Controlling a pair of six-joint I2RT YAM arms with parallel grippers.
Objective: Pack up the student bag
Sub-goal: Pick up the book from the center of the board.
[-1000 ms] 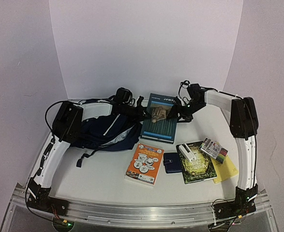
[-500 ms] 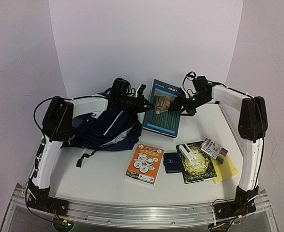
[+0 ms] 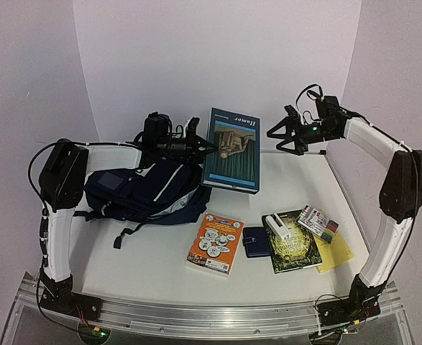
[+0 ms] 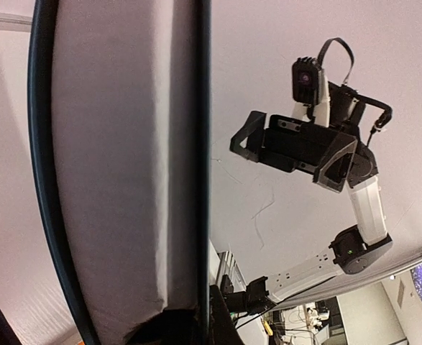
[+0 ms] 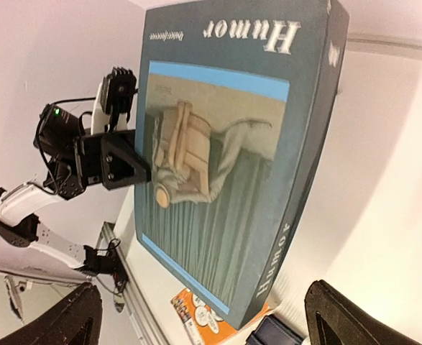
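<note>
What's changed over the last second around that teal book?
The teal hardcover Humor book has been lifted off the table and tipped up, the left claw now shut on its edge. The right claw came off it and drew back right, open. The navy striped fabric backpack and the orange paperback book stayed put.

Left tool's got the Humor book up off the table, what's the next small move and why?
Probably swing the left tool left and down, carrying the Humor book over the student bag. The book is clamped by one edge and lifted off the table, the right tool stands open and apart from it, and the bag lies just below-left.
</note>
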